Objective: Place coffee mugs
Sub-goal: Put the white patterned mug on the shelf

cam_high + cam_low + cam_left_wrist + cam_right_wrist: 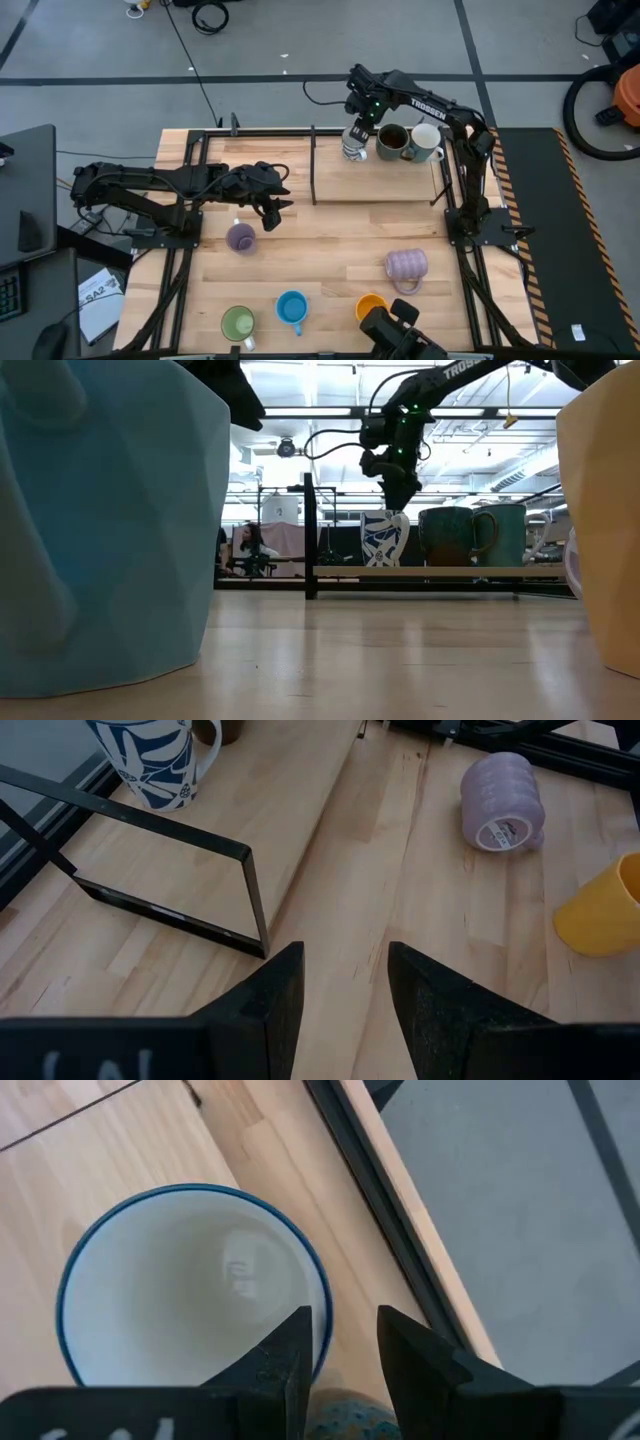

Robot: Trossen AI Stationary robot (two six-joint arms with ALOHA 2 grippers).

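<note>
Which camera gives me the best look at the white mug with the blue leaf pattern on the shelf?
The low view: white mug with blue leaf pattern stands upright under the right gripper. The left wrist view crops its top. The right wrist view shows only its blue-rimmed inside. The high view mostly hides it.

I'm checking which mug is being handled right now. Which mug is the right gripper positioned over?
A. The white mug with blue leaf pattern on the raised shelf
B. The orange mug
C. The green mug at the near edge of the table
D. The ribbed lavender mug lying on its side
A: the right gripper sits directly above the white, blue-patterned mug on the raised shelf, and the right wrist view looks straight down into its blue-rimmed opening.
</note>
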